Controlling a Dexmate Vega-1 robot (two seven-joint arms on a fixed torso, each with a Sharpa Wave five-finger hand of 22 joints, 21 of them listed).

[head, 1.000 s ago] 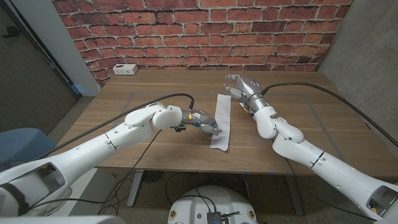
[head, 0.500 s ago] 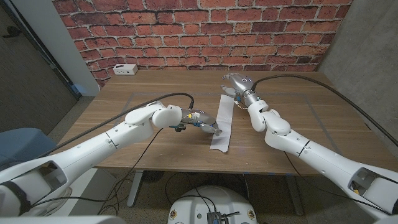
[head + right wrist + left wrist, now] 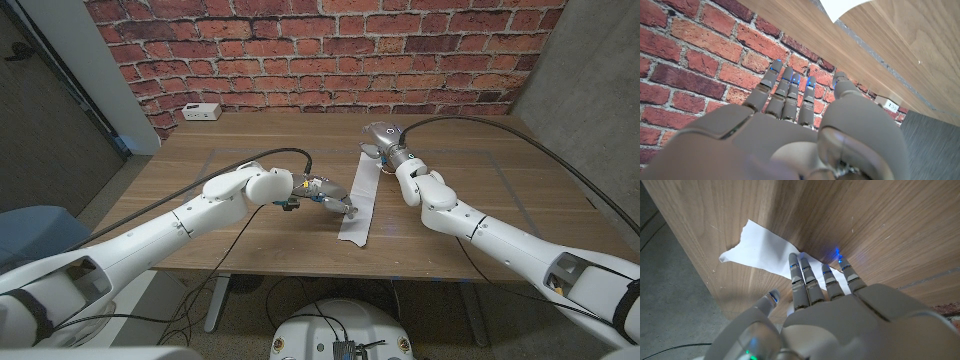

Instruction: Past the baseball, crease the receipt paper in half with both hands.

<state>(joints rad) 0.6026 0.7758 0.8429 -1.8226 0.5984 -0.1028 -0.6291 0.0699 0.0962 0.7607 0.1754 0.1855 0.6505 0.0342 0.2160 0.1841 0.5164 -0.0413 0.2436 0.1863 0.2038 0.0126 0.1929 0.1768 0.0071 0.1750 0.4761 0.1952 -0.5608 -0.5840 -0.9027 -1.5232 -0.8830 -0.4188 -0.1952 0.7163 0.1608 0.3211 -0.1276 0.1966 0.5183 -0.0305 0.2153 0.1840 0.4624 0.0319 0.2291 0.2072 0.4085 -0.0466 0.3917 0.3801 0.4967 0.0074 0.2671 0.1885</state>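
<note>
The receipt paper (image 3: 357,196) is a long white strip lying flat on the wooden table (image 3: 500,200), running from the near edge towards the far side. My left hand (image 3: 330,198) is at the strip's left edge near its middle. The fingers (image 3: 799,275) are stretched out with their tips on the receipt paper (image 3: 765,250). My right hand (image 3: 384,138) hovers just right of the strip's far end, holding nothing. In the right wrist view that right hand (image 3: 790,125) has its fingers extended, and a corner of the receipt paper (image 3: 842,6) shows beyond them.
A small white socket box (image 3: 202,112) sits at the table's far left corner, in front of the brick wall (image 3: 330,50). Faint tape lines mark the tabletop. The strip's near end lies close to the table's front edge (image 3: 300,268).
My right hand has drawn left towards the far end of the strip and turned. The left hand has stayed where it was, but the paper's far end has swung right.
</note>
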